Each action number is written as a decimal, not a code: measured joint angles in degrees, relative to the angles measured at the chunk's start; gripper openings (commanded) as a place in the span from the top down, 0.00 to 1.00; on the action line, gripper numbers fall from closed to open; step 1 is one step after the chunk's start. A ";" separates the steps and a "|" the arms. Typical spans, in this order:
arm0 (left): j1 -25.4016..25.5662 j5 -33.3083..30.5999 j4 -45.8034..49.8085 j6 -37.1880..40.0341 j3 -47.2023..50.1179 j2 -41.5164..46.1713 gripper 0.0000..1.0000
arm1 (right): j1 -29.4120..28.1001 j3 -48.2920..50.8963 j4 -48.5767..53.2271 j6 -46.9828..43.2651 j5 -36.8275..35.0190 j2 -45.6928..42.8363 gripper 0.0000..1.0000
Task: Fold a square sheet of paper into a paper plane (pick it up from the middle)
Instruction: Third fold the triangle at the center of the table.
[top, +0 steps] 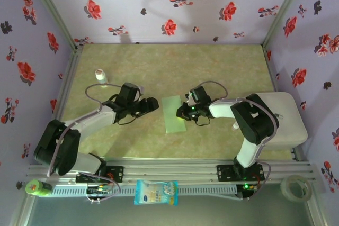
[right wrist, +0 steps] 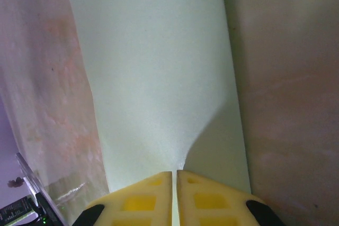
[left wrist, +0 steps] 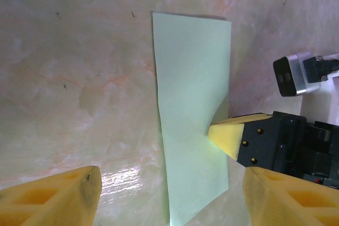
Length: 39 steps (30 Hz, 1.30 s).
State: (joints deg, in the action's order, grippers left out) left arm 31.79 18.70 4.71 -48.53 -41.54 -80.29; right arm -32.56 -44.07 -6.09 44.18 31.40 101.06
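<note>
1. Square sheet of paper (top: 174,114), pale mint green, lies on the marbled table (top: 222,67) between the two arms, and from above its outline is a tall rectangle rather than a square.
2. Right gripper (top: 184,113) meets the sheet at its right long edge, about halfway along.
3. In the right wrist view, the right gripper (right wrist: 174,197) has its yellow fingers (right wrist: 140,199) pressed almost together with only a thin slit between them. The sheet (right wrist: 159,78) runs into that slit, so it seems to be pinched there, though the contact itself is hidden.
4. In the left wrist view, the sheet (left wrist: 193,104) bulges up and casts a shadow next to the right gripper (left wrist: 223,135).
5. Left gripper (top: 153,104) sits just left of the sheet; in its own camera the left gripper (left wrist: 172,199) has its fingers (left wrist: 58,194) spread wide and holds nothing.
6. A small white bottle (top: 99,75) stands well apart at the far left, and a white-and-blue packet (top: 156,191) lies on the near rail.
</note>
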 measured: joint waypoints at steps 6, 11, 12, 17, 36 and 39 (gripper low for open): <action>0.46 0.04 -0.42 -0.70 -1.20 -4.85 0.32 | 0.00 0.28 -1.09 1.09 -0.02 0.17 0.90; 1.42 1.18 -0.90 -0.87 -2.82 -8.66 0.38 | 0.00 0.79 -2.97 2.84 0.11 0.44 0.90; 1.66 1.62 -1.16 -1.01 -3.23 -9.51 0.41 | 0.00 0.79 -3.34 3.04 0.17 0.55 0.90; 3.06 3.04 -2.64 -1.97 -5.05 -13.33 0.48 | 0.00 1.51 -5.42 4.52 0.24 0.63 0.90; 4.81 6.08 -7.76 -4.13 -6.23 -20.11 0.61 | 0.00 1.79 -6.01 5.35 0.09 0.63 0.90; 4.81 6.16 -7.78 -4.31 -6.23 -20.11 0.65 | 0.00 1.79 -5.99 5.35 0.04 0.63 0.90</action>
State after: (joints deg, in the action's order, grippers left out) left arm 36.60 24.86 -3.07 -52.84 -47.77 -100.40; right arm -32.56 -42.28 -12.08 49.54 31.44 101.69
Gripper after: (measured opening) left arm 0.369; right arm 0.100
